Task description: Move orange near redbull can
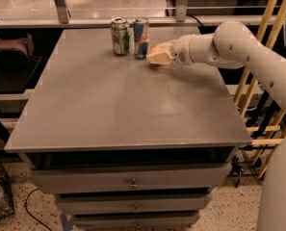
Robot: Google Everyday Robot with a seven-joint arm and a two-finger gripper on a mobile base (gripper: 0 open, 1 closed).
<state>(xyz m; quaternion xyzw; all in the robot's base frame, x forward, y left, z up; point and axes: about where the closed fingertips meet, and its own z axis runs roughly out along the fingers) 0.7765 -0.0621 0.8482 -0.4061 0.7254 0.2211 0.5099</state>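
Pincer [158, 57] sits low over the desk [123, 109], just right of the redbull can [141, 37]. It's gripping something, likely the orange, but honestly can't tell how open it is.

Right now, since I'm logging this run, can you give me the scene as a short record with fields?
table: grey top, drawers below
redbull can: upright near the far edge, next to the green-and-white can
pincer: low over the table, close beside the redbull can, on its camera-right side
orange: not seen on its own; may be hidden at the pincer
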